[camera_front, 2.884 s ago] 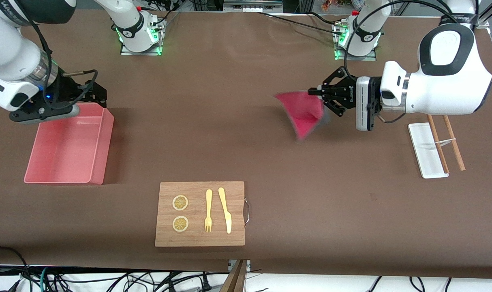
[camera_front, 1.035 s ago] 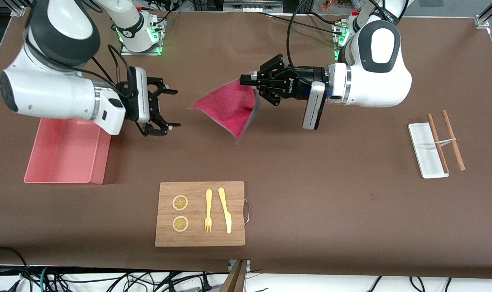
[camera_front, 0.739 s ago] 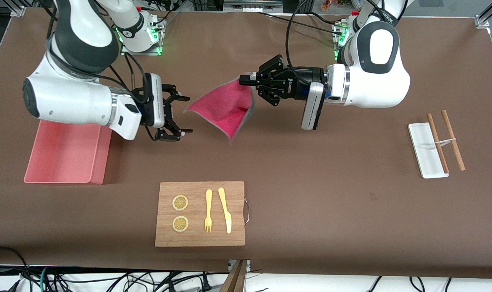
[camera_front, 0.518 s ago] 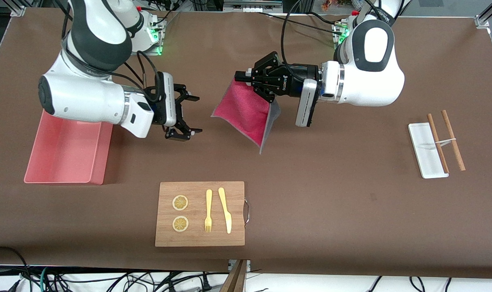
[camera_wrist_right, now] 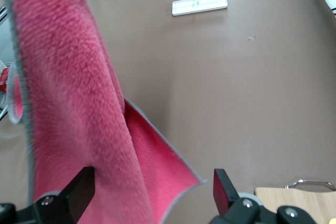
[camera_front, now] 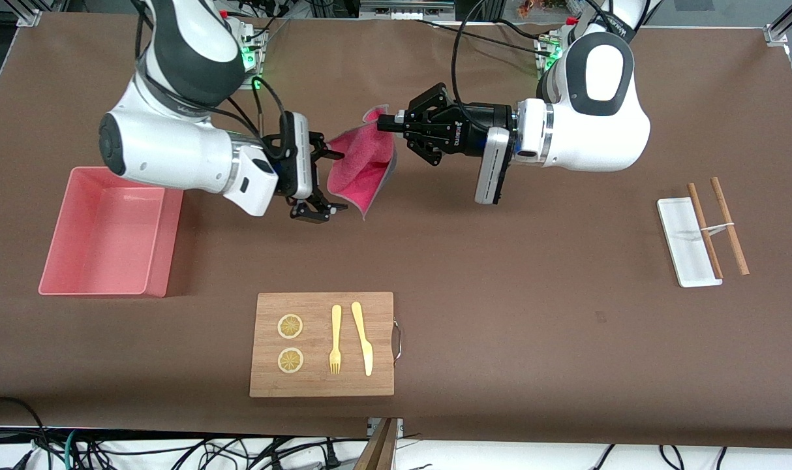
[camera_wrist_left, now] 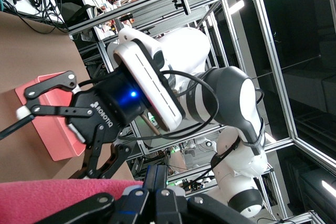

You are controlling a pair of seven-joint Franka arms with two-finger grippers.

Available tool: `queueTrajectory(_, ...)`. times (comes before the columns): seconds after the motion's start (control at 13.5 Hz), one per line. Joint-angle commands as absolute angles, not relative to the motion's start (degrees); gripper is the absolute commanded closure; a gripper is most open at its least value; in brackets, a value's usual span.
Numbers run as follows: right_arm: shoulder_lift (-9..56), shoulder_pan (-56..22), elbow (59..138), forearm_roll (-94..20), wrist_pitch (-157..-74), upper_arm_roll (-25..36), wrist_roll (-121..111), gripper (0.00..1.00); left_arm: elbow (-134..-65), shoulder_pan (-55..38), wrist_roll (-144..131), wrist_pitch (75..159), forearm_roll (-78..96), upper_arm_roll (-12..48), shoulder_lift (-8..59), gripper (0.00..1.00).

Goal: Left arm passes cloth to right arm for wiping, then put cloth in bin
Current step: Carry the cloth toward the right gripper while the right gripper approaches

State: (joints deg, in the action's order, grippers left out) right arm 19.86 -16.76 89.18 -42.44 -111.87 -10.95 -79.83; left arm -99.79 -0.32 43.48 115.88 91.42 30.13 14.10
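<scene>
The crimson-pink cloth [camera_front: 362, 163] hangs over the middle of the table from my left gripper [camera_front: 384, 124], which is shut on its upper corner. My right gripper [camera_front: 338, 182] is open, with its two fingers on either side of the cloth's lower part. In the right wrist view the cloth [camera_wrist_right: 68, 93] fills the gap between the spread fingers [camera_wrist_right: 80, 192] of the right gripper [camera_wrist_right: 152, 192]. In the left wrist view the left gripper [camera_wrist_left: 157, 184] is pinched on the cloth [camera_wrist_left: 52, 198], and the right gripper [camera_wrist_left: 50, 109] faces it, open. The pink bin [camera_front: 102, 235] sits toward the right arm's end.
A wooden board [camera_front: 265, 378] with two lemon slices, a fork [camera_front: 335, 339] and a knife [camera_front: 363, 339] lies nearer the front camera. A white tray [camera_front: 686, 241] with chopsticks [camera_front: 719, 225] lies toward the left arm's end.
The left gripper carried the cloth toward the right arm. The right gripper moved from over the bin to the middle, and its open fingers now straddle the cloth.
</scene>
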Motion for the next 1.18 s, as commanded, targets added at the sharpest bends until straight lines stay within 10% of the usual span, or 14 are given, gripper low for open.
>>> queueTrajectory(0.0,21.4,-18.0,88.6,-43.2,-113.5,-10.7,-78.6,0.00,-98.3,-0.8,44.0,116.4,92.1,30.1,15.0,1.00)
queueTrajectory(0.81,23.1,-20.7,88.8,-43.8,-117.2,-10.7,-76.2,0.01,-98.3,-0.9,44.0,116.5,92.1,30.1,15.1,1.00)
queueTrajectory(1.11,23.6,-21.4,88.8,-44.1,-118.3,-10.8,-76.0,0.60,-98.3,-0.9,44.0,116.5,92.2,30.1,15.0,1.00)
